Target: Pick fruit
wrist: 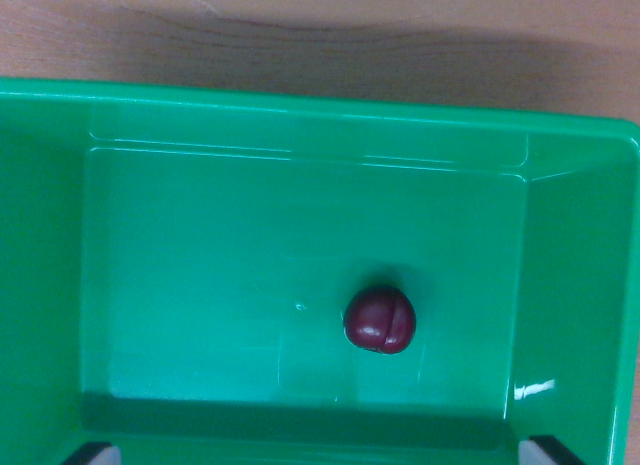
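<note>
At the bottom corners of the wrist view, two dark fingertips (92,452) sit far apart, so the gripper (320,453) is spread wide, holding nothing. Beyond it, a dark red fruit (380,320) rests on the floor of a green bin (300,120), right of centre, on a wooden table (300,35).

Even overhead light, slightly soft focus; white glare streak on bin (575,285) wall, wide shadow on desk (300,45) behind.

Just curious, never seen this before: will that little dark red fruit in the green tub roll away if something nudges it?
Probably: the fruit looks round and glossy, so it could roll or slip. The green tub has walls that should stop it.
</note>
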